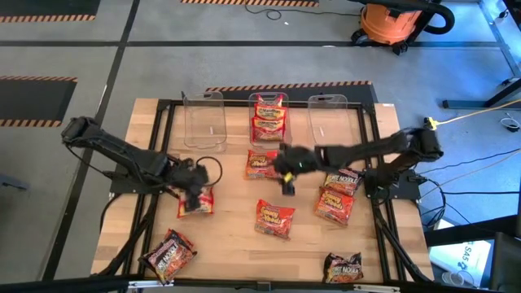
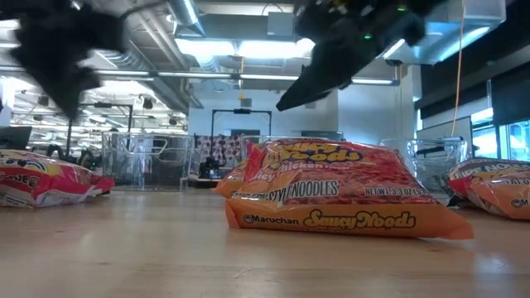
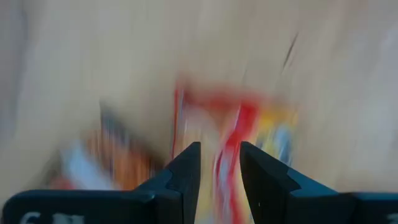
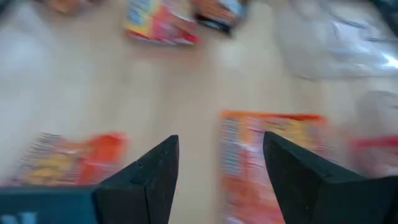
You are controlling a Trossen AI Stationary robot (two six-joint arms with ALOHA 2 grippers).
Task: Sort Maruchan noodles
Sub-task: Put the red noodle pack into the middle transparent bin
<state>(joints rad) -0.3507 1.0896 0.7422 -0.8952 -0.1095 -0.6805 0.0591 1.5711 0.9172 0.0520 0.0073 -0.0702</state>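
While left hand [image 1: 195,198] hovers above red packet [image 1: 198,203] near counter's left side, right hand [image 1: 287,181] hangs mid-counter, fingers apart, nothing in them. Orange packet [image 1: 261,164] just beside it, two red ones already in middle bin [image 1: 269,114]. Risk imo: thin crinkly wrapper slipping from pinch on lift. Wooden counter [image 1: 236,236], workshop room, orange shop vac [image 1: 394,21] behind.

Left wrist view smeared, red packet [image 3: 239,134] below the fingers [image 3: 183,177] unreadable, dark packet [image 1: 343,268] by table [image 1: 236,244] edge, label illegible
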